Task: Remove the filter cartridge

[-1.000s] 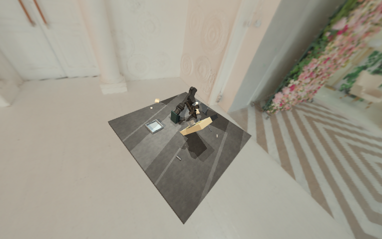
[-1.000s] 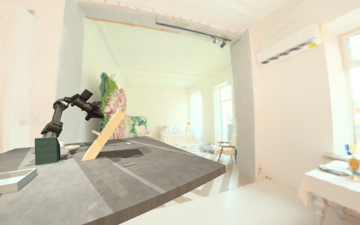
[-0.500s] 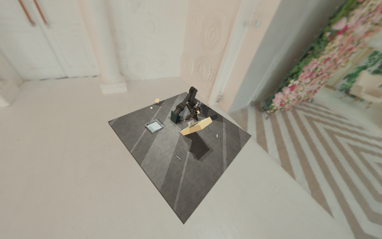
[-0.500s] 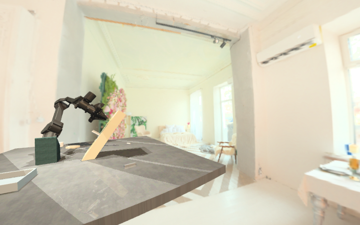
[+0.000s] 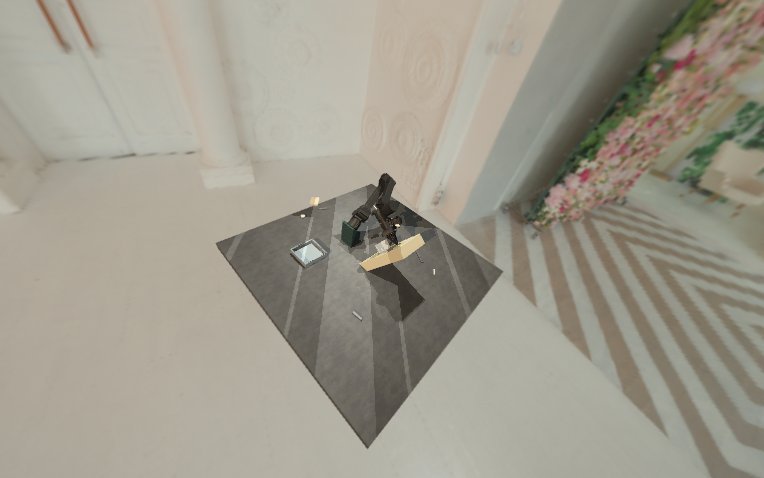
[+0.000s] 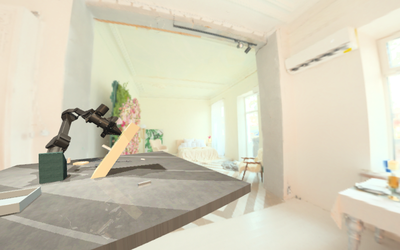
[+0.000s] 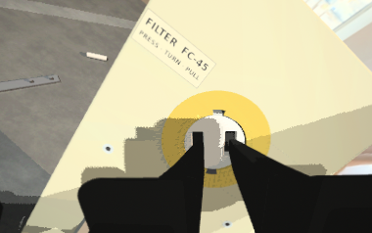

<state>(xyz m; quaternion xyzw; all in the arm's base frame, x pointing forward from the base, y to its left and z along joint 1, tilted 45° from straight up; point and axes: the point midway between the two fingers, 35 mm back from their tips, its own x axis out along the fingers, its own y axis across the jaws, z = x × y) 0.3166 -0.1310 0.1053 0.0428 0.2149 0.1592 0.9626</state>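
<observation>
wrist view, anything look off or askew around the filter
Nothing looks damaged. The cartridge sits in its yellow ring on the tilted panel, and the gripper, jaws narrowed, has a fingertip at each slot. Small loose pieces, such as a peg and a flat bar, lie scattered on the table beyond.

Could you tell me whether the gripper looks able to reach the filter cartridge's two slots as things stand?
Probably yes: the gripper is narrowly spaced, its fingertips sit right at the two slots of the filter cartridge, and nothing lies between them on the panel.
</observation>
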